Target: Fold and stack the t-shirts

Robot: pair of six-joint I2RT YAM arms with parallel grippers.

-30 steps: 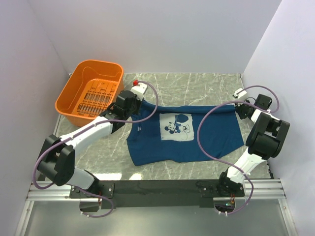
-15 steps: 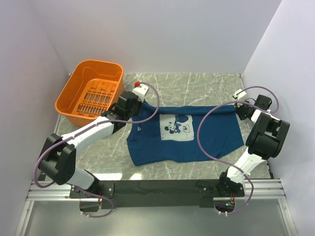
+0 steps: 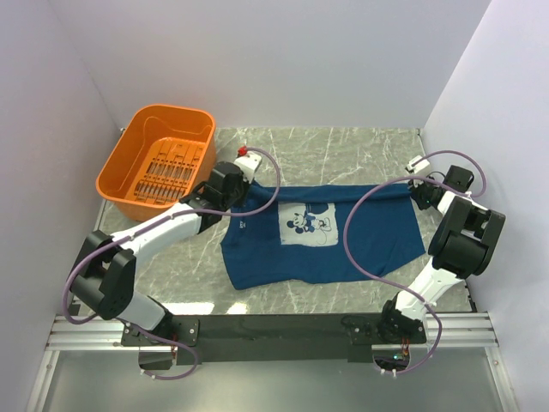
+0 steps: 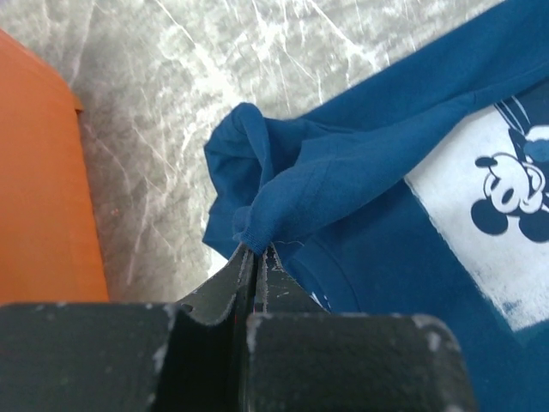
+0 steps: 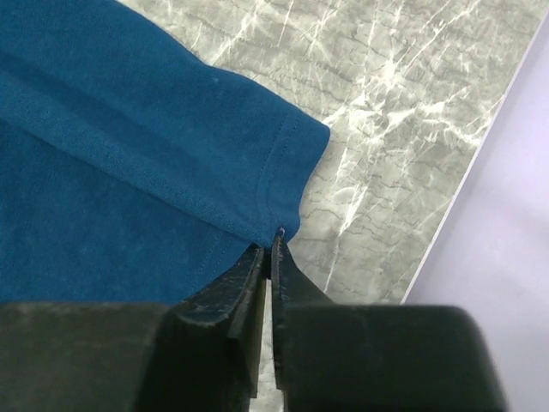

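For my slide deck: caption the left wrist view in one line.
Left gripper shut on a bunched edge of the navy t-shirt, orange basket at left, marble table beneath.

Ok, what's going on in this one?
Both arms are handling the navy t-shirt, which lies print-up on the marble table. The left gripper is shut on a bunched bit of fabric at the shirt's far-left edge, near the orange basket. The right gripper is shut on a hemmed corner at the far right. The shirt isn't folded yet.
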